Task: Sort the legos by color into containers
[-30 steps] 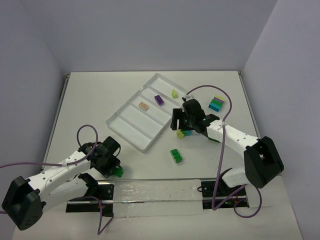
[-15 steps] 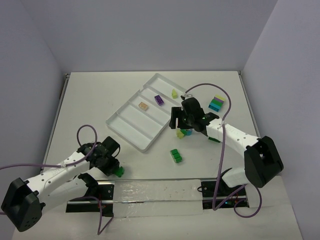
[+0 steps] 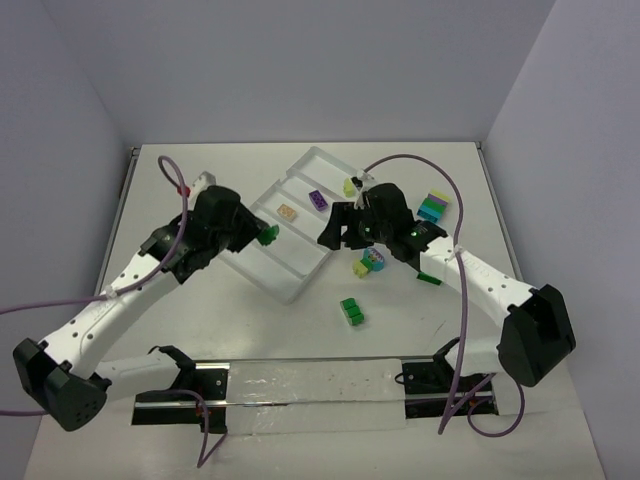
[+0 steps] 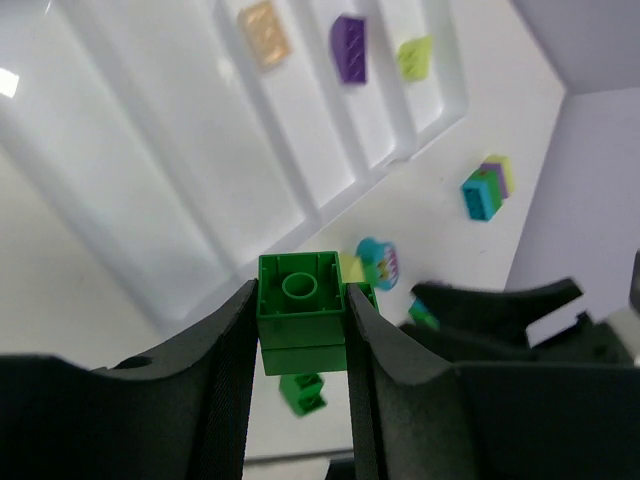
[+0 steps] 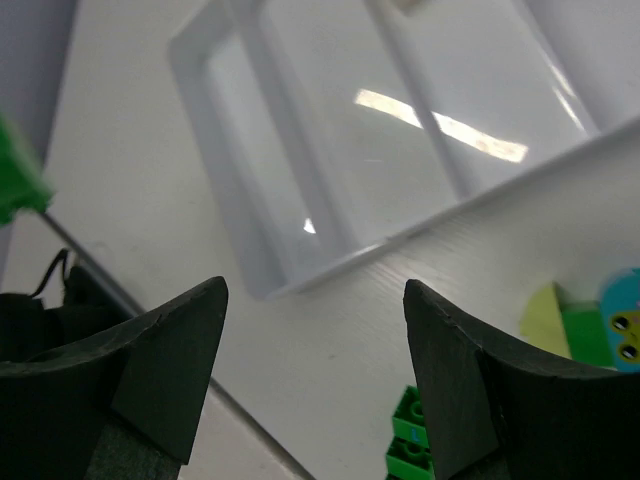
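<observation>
left gripper (image 4: pixel 300 318) pinching green lego (image 4: pixel 300 298), clearest in left wrist view, right gripper (image 5: pixel 312 300) spread

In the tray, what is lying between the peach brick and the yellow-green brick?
A purple brick lies there, touching neither; the top view shows it.

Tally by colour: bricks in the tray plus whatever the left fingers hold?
Peach brick, in the tray: 1
Purple brick, in the tray: 1
Yellow-green brick, in the tray: 1
Green piece, clamped in the left fingers: 1
Total: 4
</observation>
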You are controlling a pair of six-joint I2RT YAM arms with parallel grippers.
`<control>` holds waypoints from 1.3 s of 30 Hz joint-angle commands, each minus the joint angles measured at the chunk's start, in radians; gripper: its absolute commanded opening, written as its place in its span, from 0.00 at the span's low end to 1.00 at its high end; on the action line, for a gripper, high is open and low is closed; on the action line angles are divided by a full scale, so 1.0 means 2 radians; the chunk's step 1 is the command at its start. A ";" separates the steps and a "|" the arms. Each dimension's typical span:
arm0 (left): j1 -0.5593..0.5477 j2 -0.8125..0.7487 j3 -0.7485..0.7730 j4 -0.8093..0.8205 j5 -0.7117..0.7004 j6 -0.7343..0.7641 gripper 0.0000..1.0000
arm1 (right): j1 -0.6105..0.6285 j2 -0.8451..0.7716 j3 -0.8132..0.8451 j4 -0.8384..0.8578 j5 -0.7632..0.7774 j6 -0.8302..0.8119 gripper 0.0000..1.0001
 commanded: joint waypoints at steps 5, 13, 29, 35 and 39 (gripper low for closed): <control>0.074 0.079 0.043 0.086 0.118 0.105 0.00 | 0.019 -0.013 0.026 0.109 -0.142 0.018 0.81; 0.096 0.102 0.048 0.114 0.193 0.124 0.00 | 0.031 0.039 0.063 0.150 -0.160 0.043 0.83; 0.106 0.121 0.047 0.096 0.222 0.123 0.00 | 0.075 0.117 0.130 0.128 -0.032 0.032 0.83; 0.108 0.122 0.044 0.105 0.232 0.127 0.00 | 0.075 0.139 0.142 0.123 -0.034 0.042 0.82; 0.109 0.116 0.041 0.106 0.233 0.127 0.00 | 0.075 0.146 0.143 0.126 -0.024 0.043 0.81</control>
